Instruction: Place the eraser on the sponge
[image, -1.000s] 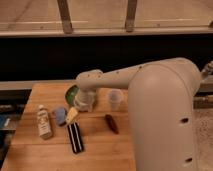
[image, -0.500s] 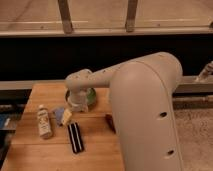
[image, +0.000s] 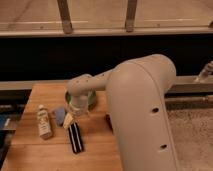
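The eraser (image: 76, 136), a flat black block with pale lengthwise stripes, lies on the wooden table (image: 40, 150) near its front. The sponge (image: 58, 114), a small blue-grey pad, sits just up and left of the eraser's far end. My gripper (image: 69, 119) hangs low at the end of the white arm (image: 140, 110), right beside the sponge and just above the far end of the eraser. Whether it touches either one is unclear.
A white bottle (image: 44, 121) lies left of the sponge. A green bowl (image: 91, 100) sits behind the gripper, partly covered by the wrist. A dark red thing (image: 107, 120) peeks out at the arm's edge. The arm hides the table's right side.
The arm has swung left. The gripper has dropped a little, staying beside the sponge and the eraser's end.
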